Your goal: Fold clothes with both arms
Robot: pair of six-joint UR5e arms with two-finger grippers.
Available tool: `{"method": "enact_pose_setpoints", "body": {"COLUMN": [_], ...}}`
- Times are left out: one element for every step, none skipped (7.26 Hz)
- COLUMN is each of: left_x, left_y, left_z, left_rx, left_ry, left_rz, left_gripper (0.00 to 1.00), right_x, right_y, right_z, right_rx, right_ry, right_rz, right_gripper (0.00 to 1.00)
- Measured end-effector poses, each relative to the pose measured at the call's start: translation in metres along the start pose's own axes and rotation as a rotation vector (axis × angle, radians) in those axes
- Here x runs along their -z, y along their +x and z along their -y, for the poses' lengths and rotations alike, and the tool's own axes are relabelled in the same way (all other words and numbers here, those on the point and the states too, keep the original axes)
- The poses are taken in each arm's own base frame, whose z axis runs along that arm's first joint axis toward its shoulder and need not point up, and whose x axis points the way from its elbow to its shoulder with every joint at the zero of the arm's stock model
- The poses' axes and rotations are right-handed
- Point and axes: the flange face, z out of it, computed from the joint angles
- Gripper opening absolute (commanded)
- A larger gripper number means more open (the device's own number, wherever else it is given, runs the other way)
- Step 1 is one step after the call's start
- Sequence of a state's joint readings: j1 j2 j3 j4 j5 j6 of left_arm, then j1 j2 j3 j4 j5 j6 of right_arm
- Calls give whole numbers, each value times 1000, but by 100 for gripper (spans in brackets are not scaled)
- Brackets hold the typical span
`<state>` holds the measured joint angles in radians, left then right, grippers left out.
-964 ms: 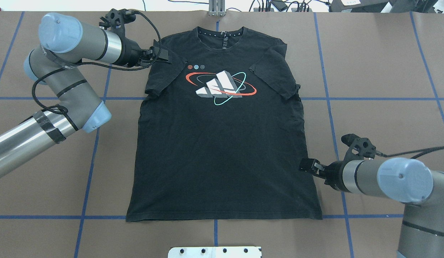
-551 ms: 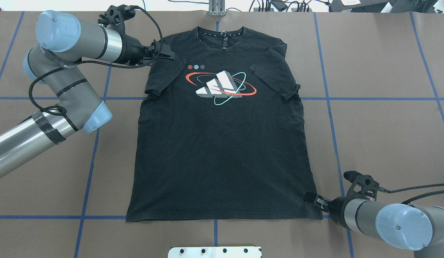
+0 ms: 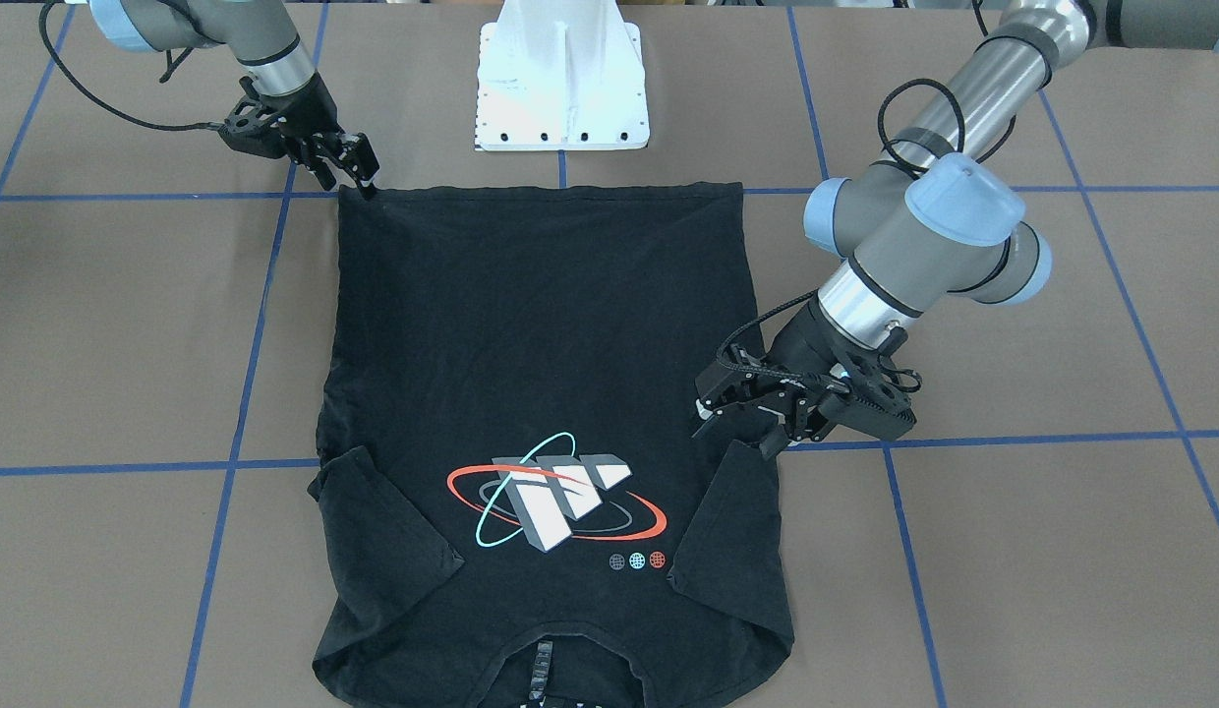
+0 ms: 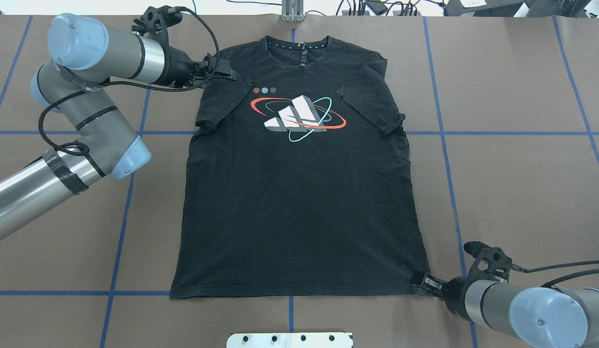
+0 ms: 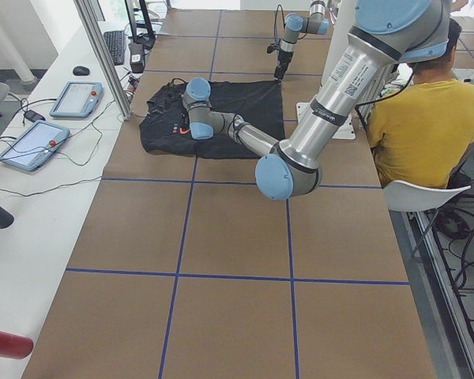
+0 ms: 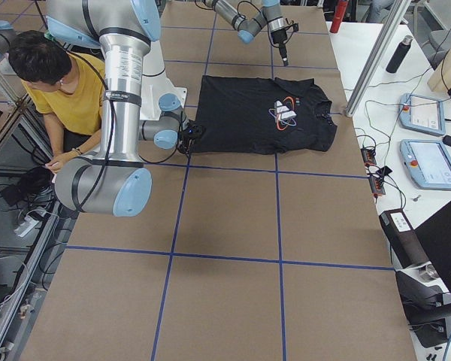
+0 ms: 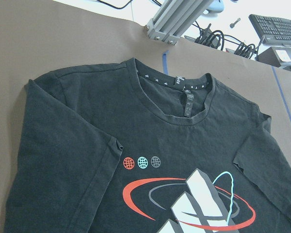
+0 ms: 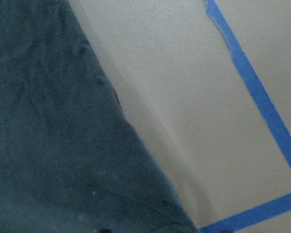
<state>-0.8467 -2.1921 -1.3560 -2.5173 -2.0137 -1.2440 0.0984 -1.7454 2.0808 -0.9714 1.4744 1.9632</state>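
The black T-shirt (image 4: 299, 203) lies flat and face up on the brown table, collar at the far edge, orbit logo (image 4: 298, 117) on the chest. It also shows in the front view (image 3: 541, 324) and in the left wrist view (image 7: 77, 121). My left gripper (image 4: 227, 74) is at the shirt's left shoulder, by the sleeve seam; in the front view (image 3: 739, 431) its jaws look open and empty. My right gripper (image 4: 418, 279) is low at the shirt's near right hem corner; in the front view (image 3: 349, 177) its jaws look open. The right wrist view shows only the hem edge (image 8: 48, 145) close up.
The white pedestal base (image 3: 560, 69) stands just in front of the hem. An aluminium post (image 4: 292, 9) and cables stand past the collar. Blue tape lines (image 4: 444, 145) grid the table. A person in yellow (image 6: 68, 90) sits by the base. Tablets (image 6: 425, 113) lie on the side bench.
My right gripper has moved along the shirt's right edge towards the near side, down to the hem corner. My left gripper has shifted slightly at the left shoulder.
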Motion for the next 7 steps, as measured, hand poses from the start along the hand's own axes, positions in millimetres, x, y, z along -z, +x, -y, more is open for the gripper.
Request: {"method": "enact_pose_setpoints", "body": {"left_x": [0, 0, 0, 0, -1, -1, -1], "left_y": [0, 0, 0, 0, -1, 0, 0], "left_z": [0, 0, 0, 0, 0, -1, -1], "left_rx": [0, 0, 1, 1, 1, 1, 0], "left_ry": [1, 1, 1, 0, 0, -1, -1], "left_rz": [0, 1, 1, 2, 3, 2, 1], "left_gripper": [98, 98, 98, 98, 98, 98, 98], "right_x": [0, 0, 0, -1, -1, -1, -2], "right_y": [2, 3, 3, 5, 7, 8, 10], "right_z": [-2, -3, -4, -5, -6, -7, -7], "right_rx": [1, -1, -1, -1, -4, -7, -8], "right_ry": [-2, -2, -3, -4, -5, -5, -5], "right_rz": [-4, -5, -6, -9, -12, -16, -19], "right_gripper": [71, 67, 59, 45, 27, 10, 0]}}
